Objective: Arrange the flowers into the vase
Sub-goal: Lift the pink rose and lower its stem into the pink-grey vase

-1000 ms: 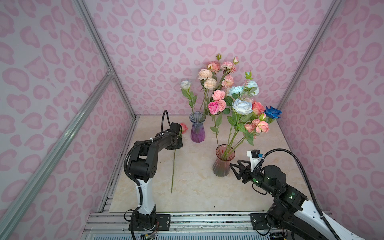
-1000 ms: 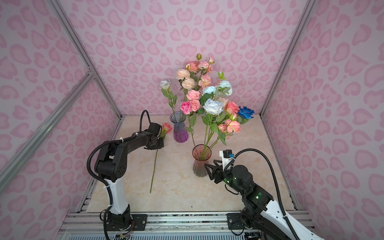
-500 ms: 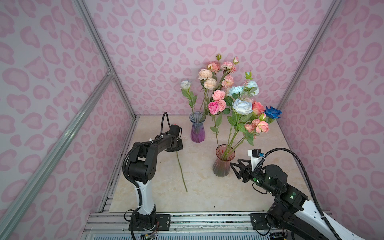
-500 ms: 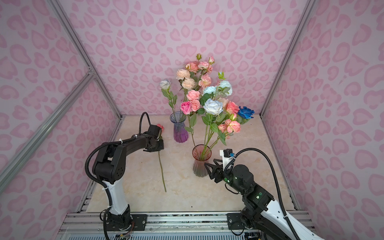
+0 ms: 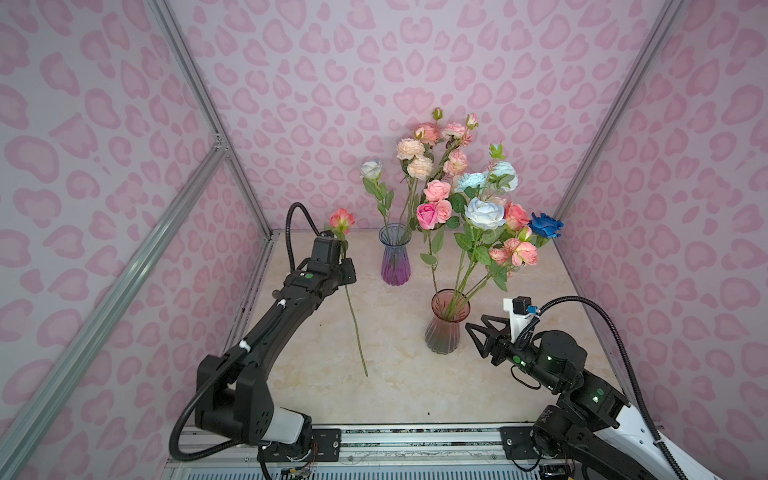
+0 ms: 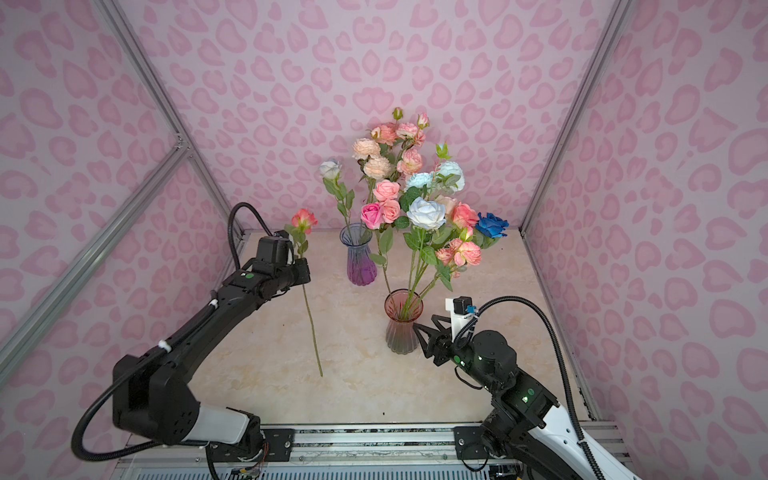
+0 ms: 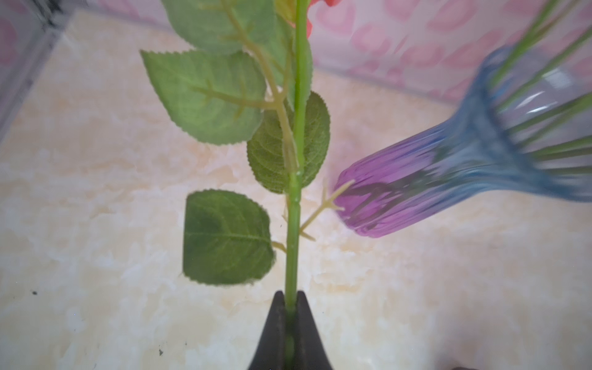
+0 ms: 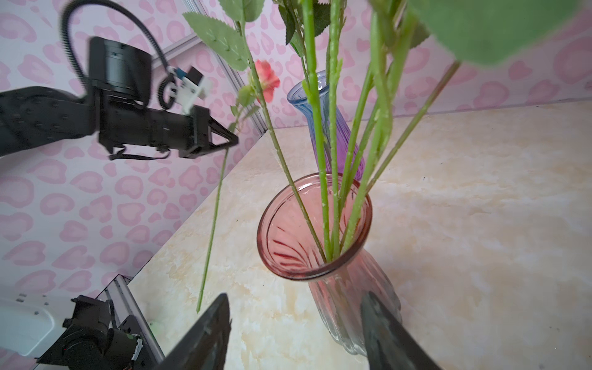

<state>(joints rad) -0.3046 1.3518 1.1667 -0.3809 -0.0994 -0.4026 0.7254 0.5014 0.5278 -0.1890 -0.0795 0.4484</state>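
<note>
On the left side of the table (image 5: 395, 399), your left claw (image 7: 290, 307) was shut tight on the green stem of one flower (image 5: 355, 328). It pinched the stem high up, just under the leaves (image 7: 226, 237). In the left wrist view the stem ran straight up from between the two closed tips. The pink-red bloom (image 5: 342, 219) stood above the claw, and the long bare stem hung down below it, a little tilted. I could not tell if the bottom tip touched the table.

Near that flower, toward the back, stood the purple and blue vase (image 5: 395, 259), upright. It held a few tall flowers: a white flower (image 5: 370, 169), with peach flowers (image 5: 419, 167) and pink ones higher up. Your held flower was near this vase but not in it.

More to the front and to the right stood the pink vase (image 5: 444, 328), upright too. It held more flowers: pink ones, pale blue ones, a big white-blue flower (image 5: 484, 212) and one deep blue flower (image 5: 546, 224). Their stems leaned out to the right.

Your right claw (image 5: 474, 340) was open and held nothing. It was raised well above the table, just beside the pink vase on its right side, pointing at it. In the right wrist view its two fingers (image 8: 208, 336) stood wide apart, and the bottom part of the pink vase showed between them. They did not seem to touch the glass.
</note>
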